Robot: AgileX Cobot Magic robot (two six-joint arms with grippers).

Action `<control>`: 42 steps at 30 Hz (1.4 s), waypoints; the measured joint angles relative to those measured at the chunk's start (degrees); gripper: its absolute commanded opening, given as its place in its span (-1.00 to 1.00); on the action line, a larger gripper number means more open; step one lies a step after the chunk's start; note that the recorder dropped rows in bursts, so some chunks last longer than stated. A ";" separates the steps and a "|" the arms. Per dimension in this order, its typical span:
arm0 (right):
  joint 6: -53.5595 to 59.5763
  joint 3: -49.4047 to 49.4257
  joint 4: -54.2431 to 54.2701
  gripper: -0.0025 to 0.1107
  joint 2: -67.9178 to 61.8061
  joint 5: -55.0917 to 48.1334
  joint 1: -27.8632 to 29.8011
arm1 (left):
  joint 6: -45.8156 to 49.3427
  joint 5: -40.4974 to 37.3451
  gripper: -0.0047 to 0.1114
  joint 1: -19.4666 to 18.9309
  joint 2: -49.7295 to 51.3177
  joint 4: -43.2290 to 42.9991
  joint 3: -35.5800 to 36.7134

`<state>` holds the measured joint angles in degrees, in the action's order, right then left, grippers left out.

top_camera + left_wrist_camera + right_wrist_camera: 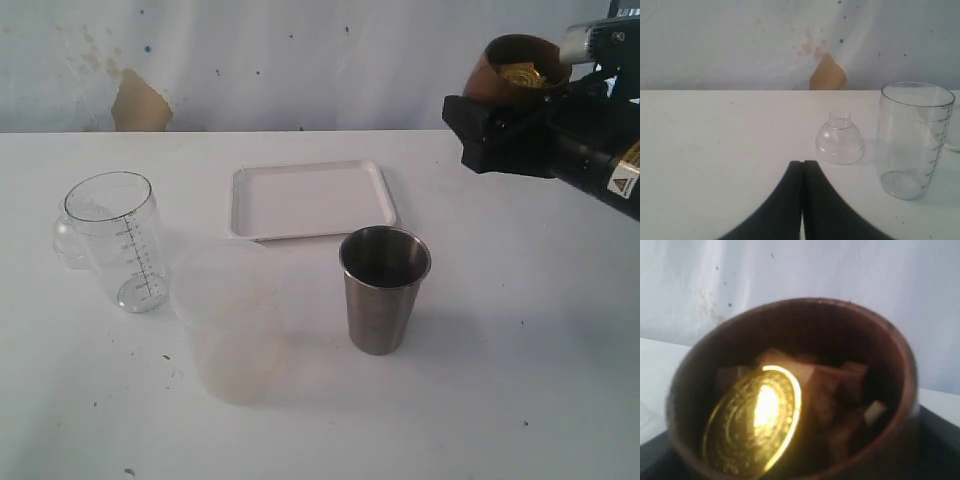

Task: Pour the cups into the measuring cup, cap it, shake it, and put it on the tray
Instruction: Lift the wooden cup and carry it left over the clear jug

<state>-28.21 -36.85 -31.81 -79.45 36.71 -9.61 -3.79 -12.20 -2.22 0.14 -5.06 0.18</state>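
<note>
My right gripper is shut on the brown wooden cup, held high above the table's far right and tipped toward the camera. Inside the wooden cup lie a gold coin and brown wooden pieces; the jaws hide the cup's lower part. The steel tumbler stands upright in the middle. At the left the clear measuring cup stands upright and looks empty. The white tray lies behind the tumbler. My left gripper is shut on nothing, well above the table short of the measuring cup.
A big frosted plastic tub stands between the measuring cup and the tumbler. A clear domed cap sits on the table beside the measuring cup, on its far left side. A pale wall with a brown patch backs the table.
</note>
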 measured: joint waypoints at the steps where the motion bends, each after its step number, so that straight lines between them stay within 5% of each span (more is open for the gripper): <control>1: 0.13 0.00 -0.48 -0.96 0.00 -0.37 0.00 | 0.00 0.00 -0.92 0.00 0.00 0.00 0.00; 6: -4.05 -2.89 -10.04 -0.96 0.00 -6.60 -1.44 | 0.00 0.00 -0.92 0.00 0.00 0.00 0.00; 9: -19.22 -9.79 -24.83 -0.96 0.00 -19.68 -5.77 | 0.00 0.00 -0.92 0.00 0.00 0.00 0.00; 13: -32.71 -15.39 -36.15 -0.96 -2.80 -15.55 -9.35 | 0.00 0.00 -0.92 0.00 0.00 0.00 0.00; 18: -35.25 -18.71 -42.10 -0.96 -10.86 -11.89 -14.74 | 0.00 0.00 -0.92 0.00 0.00 0.00 0.00; 36: -33.68 -23.72 -43.53 -0.96 -19.59 -10.71 -21.26 | 0.00 0.00 -0.92 0.00 0.00 0.00 0.00; 42: -33.68 -24.69 -43.64 -0.96 -18.60 -19.01 -21.26 | 0.00 0.00 -0.92 0.00 0.00 0.00 0.00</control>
<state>-61.89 -61.54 -75.45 -98.05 17.71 -30.87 -3.79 -12.20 -2.22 0.14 -5.06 0.18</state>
